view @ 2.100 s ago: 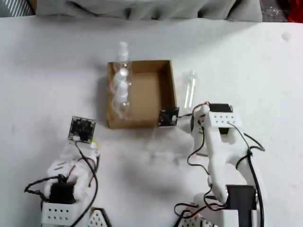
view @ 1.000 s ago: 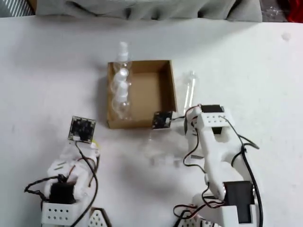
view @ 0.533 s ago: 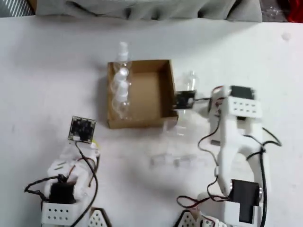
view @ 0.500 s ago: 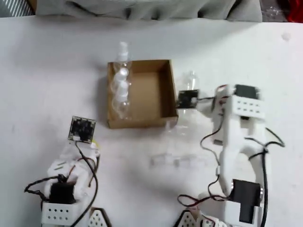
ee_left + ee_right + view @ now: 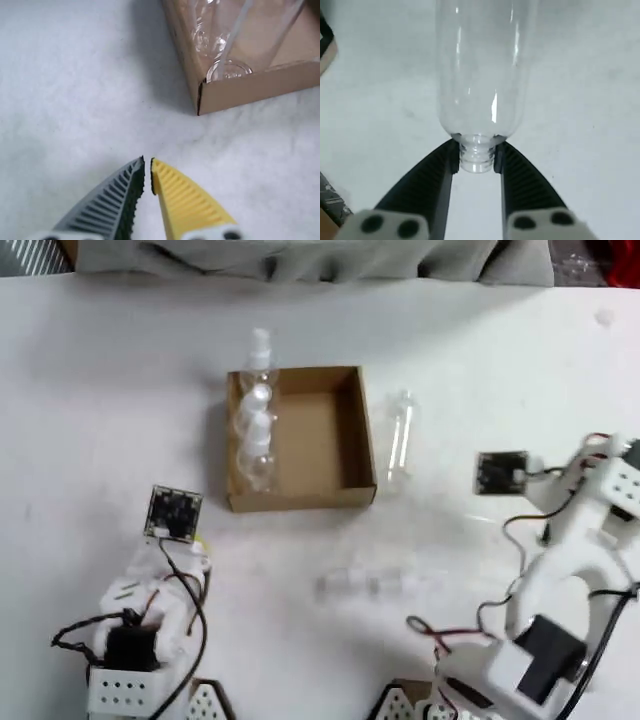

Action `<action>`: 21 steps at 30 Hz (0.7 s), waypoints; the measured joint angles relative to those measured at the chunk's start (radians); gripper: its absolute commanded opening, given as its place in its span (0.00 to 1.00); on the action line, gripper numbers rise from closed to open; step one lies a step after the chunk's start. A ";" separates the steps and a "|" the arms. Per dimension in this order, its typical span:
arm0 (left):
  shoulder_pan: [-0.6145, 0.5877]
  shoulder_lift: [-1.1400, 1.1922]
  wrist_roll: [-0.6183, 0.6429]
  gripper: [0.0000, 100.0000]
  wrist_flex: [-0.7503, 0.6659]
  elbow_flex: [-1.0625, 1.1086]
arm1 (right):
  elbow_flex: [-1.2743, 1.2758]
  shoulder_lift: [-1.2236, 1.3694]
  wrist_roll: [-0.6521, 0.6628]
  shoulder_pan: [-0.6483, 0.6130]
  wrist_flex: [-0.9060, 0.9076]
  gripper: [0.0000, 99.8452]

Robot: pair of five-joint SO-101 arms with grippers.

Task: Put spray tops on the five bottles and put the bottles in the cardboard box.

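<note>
1. The right claw (image 5: 476,150) is clamped on the threaded neck of a clear plastic bottle (image 5: 480,75) that has no spray top.
2. The bottle is probably light, thin-walled and slick, so the stiff neck is the safest hold.
3. The left claw (image 5: 147,167) is pressed together and empty, near the brown cardboard box (image 5: 300,502) in the centre of the high view.
4. No label or writing is readable.

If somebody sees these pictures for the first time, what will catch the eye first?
The right gripper clamps the bare neck of a clear bottle that has no spray top. In the high view, a cardboard box stands mid-table with bottles lined along one inner wall; the left gripper, shut, points toward the box's corner.
</note>
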 measured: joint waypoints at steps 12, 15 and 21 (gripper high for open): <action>0.000 0.000 0.000 0.02 0.000 0.000 | -0.121 0.368 0.018 0.127 -0.336 0.24; 0.000 0.000 0.000 0.02 0.000 0.000 | -0.158 0.453 0.018 0.149 -0.413 0.30; 0.000 0.000 0.000 0.02 0.000 0.000 | -0.273 0.480 -0.021 0.160 -0.377 0.20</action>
